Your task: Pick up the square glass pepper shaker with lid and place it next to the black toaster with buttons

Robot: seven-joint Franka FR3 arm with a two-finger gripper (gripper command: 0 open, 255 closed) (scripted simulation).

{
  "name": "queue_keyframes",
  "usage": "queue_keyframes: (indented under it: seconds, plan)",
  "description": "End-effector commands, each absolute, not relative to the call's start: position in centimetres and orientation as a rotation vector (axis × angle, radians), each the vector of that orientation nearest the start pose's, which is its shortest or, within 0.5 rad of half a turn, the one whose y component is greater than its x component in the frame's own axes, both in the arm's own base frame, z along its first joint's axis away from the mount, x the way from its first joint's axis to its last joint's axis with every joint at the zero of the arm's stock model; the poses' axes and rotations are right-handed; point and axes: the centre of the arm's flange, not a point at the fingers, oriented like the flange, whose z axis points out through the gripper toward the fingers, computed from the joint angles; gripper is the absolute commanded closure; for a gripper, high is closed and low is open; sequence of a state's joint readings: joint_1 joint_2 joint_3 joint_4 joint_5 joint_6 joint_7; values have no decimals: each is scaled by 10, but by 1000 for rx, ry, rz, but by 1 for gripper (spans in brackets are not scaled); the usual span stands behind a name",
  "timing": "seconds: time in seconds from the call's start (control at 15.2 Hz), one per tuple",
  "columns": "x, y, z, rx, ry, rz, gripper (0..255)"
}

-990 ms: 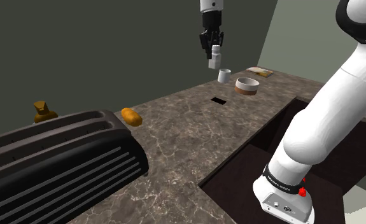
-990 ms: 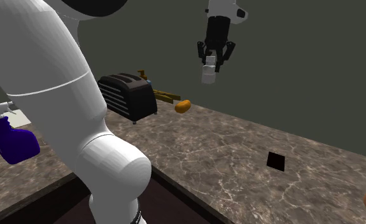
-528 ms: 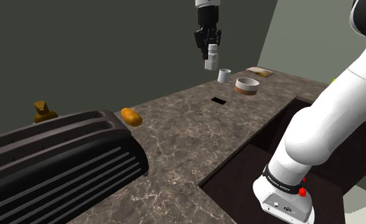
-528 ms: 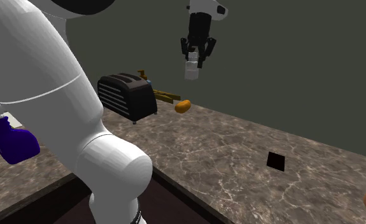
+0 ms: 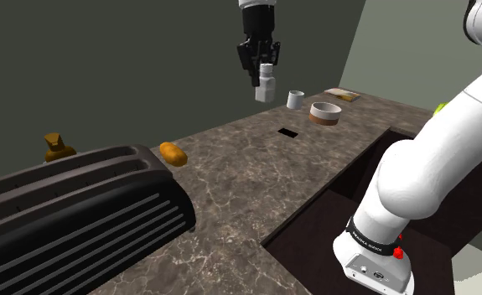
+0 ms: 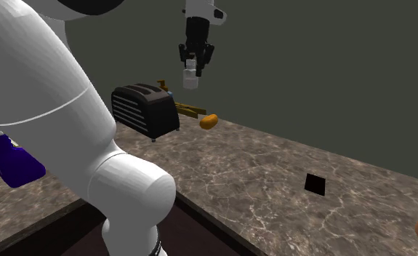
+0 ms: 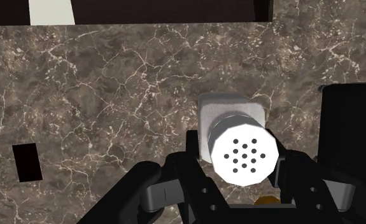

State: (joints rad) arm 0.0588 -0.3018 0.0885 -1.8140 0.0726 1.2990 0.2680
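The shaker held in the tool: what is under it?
Brown marbled counter lies below the shaker, which hangs in the air above it. The black toaster is off to one side, not beneath. The patch straight under the shaker is covered by its own body.

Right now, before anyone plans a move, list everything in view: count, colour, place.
pepper shaker: 1, white-grey, in the air over the counter, clasped by the pincer
toaster: 1, black, shoulder view's lower left, on the counter
roll-like lump: 1, orange, on the counter beside the toaster
bottle-like thing: 1, brown, beyond the toaster
cup: 1, white, counter's far end
bowl: 1, white and brown, beside the cup
square patch: 1, black, on the counter between lump and cup
spray bottle: 1, purple, second exterior view's left edge
counter: 1, brown marbled
arm: 1, white, shoulder view's right
pincer: 1, black, shut on the pepper shaker
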Motion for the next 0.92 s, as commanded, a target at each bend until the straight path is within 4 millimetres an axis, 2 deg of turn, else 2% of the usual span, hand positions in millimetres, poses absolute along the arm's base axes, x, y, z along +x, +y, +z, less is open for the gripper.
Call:
queue_keyframes:
  seconds: [0.0,0.86]
  plan:
    - [413,105,642,-3116,183,344,255]
    - [377,273,642,-3116,183,344,255]
